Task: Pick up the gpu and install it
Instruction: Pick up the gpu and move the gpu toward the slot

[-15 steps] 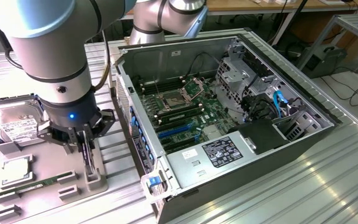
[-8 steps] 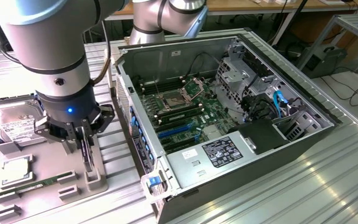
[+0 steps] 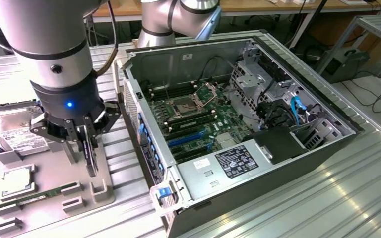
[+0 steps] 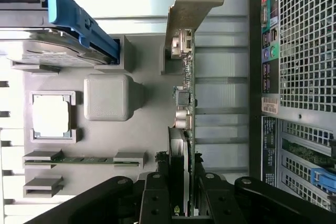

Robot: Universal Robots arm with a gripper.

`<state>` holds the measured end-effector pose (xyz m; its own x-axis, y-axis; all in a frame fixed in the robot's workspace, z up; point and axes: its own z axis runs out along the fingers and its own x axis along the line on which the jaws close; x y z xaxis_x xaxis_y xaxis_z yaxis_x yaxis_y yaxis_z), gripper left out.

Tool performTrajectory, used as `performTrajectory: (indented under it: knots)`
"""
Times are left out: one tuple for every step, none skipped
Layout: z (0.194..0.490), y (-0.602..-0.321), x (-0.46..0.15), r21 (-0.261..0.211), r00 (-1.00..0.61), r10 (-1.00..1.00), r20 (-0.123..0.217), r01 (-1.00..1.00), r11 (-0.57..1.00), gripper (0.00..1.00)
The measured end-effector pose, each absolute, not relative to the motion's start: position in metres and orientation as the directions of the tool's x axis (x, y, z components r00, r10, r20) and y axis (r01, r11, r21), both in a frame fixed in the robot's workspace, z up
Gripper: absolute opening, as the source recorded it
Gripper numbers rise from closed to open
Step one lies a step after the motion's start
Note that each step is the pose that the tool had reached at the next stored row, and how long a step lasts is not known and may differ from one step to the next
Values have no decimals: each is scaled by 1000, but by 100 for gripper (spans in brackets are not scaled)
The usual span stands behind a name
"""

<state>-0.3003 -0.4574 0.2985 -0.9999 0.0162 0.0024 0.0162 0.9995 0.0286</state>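
Observation:
The gpu is a thin dark card seen edge-on, held upright between my fingers over the grey parts tray. My gripper is shut on its upper edge. In the wrist view the gpu runs away from my gripper, with its silver end bracket at the far end and the round fan's rim close to my fingers. I cannot tell whether the card's lower edge touches the tray.
The open computer case lies to the exterior view's right, motherboard up, with blue card slots. On the tray sit a hard drive, a CPU and a green memory stick. The case's perforated rear wall is beside the card.

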Motion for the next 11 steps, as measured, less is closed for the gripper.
performTrajectory:
  knots:
    - [303,-457,-300,29,-1000,16,2,16,999,27]
    - [308,-457,-300,29,-1000,16,2,16,999,27]
    - [310,-458,-300,30,-1000,16,2,16,999,27]
    - [314,-458,-300,30,-1000,16,2,16,999,27]
    - [316,-458,-300,31,-1000,16,3,16,999,27]
    - [318,-458,-300,34,-1000,16,3,16,999,27]
    - [320,-458,-300,37,-1000,16,3,16,999,27]
    - [322,-458,-300,38,-1000,16,3,16,999,27]
    - [325,-458,-300,39,-1000,16,3,16,999,27]
    - [327,-458,-300,40,-1000,16,3,16,999,27]
    - [329,-458,-300,40,-1000,16,3,16,999,27]
